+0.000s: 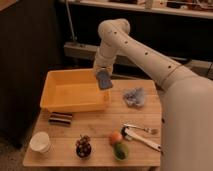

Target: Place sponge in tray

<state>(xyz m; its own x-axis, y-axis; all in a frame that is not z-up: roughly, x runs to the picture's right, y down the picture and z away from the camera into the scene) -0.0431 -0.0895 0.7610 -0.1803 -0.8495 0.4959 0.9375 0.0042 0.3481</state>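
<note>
Over the tray's right rim: your end effector (103, 75) hangs here, pointing down from the white arm (135, 47) that reaches in from the right.
End effector state: pinching the sponge (104, 79); you see the grey-blue pad clamped at its top edge and dangling below the fingers.
Sponge position: held in the air, tilted, at the tray's far right corner, partly over the rim and partly over the table (100, 125); it does not touch either.
Tray (60, 102): you have the yellow-orange bin on the left half of the table, its long side facing you, inside bare.
Beside the tray: a crumpled blue-white wrapper (134, 97) lies to the right, well apart from the sponge.
Front of the tray: a dark striped block (60, 118) sits just beside the near wall.
Near edge of table: you see a white cup (40, 142), a dark grape-like cluster (83, 146), an orange fruit (115, 137) touching a green one (120, 150), and a white-handled utensil (142, 140) beside a fork (142, 129).
</note>
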